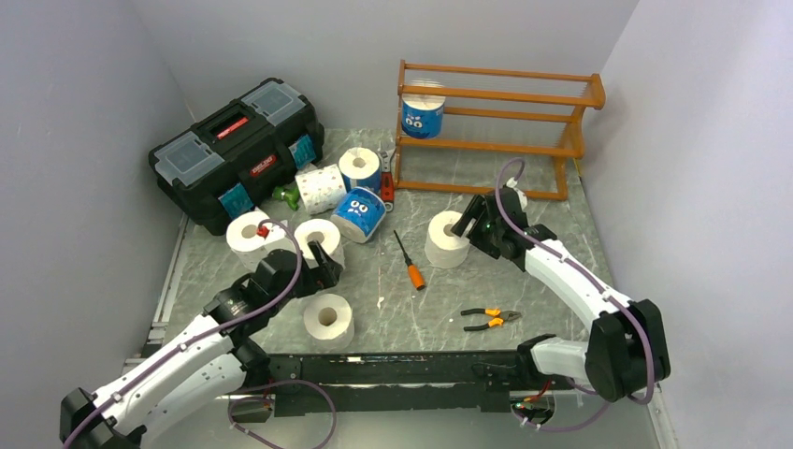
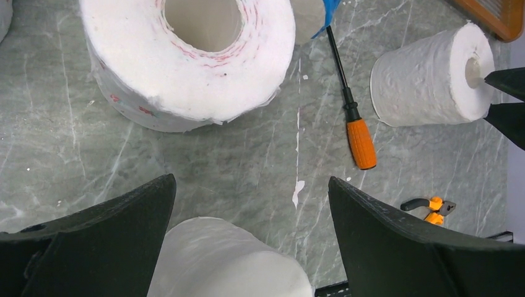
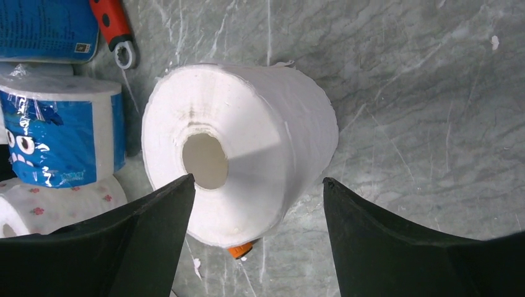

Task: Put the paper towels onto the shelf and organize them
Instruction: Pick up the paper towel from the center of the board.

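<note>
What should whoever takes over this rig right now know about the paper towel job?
Left gripper: open, empty, hovering by the nearest white roll.
Right gripper: open, fingers on either side of the wall of an upright white roll; no firm grip visible.
Done: one blue roll stands on the shelf.
Left: seven rolls on the table, five white and two blue-wrapped rolls, all to be shelved.
</note>
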`<state>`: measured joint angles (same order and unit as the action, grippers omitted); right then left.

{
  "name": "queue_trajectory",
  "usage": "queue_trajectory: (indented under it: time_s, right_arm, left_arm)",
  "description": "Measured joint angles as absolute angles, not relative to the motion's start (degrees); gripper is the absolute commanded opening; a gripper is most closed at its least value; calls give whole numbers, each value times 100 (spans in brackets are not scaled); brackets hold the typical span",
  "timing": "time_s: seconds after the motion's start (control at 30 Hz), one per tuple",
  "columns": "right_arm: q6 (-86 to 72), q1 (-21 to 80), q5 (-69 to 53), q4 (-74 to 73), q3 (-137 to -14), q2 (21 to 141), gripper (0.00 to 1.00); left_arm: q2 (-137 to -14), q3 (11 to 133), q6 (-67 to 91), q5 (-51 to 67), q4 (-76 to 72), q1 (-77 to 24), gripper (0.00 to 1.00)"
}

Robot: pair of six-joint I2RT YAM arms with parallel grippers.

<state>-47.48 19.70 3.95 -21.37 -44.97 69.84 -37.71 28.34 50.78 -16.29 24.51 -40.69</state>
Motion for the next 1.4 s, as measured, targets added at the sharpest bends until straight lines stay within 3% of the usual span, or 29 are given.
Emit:
queue_trajectory:
  time_s: [0.53, 0.83, 1.4]
  right_arm:
    - [-4639, 1970, 414, -1881, -4499, 7459, 58]
    - [-4593, 1970, 447, -1817, -4541, 7518, 37]
    - [-4303, 1970, 829, -2847, -5767, 7234, 29]
  left_arm:
    - [-4005, 2818, 5227, -1433, 2414, -4069, 99]
    - [-4335, 2818, 5227, -1343, 2434, -4069, 99]
    - [-4104, 2818, 5227, -1345, 2552, -4069, 99]
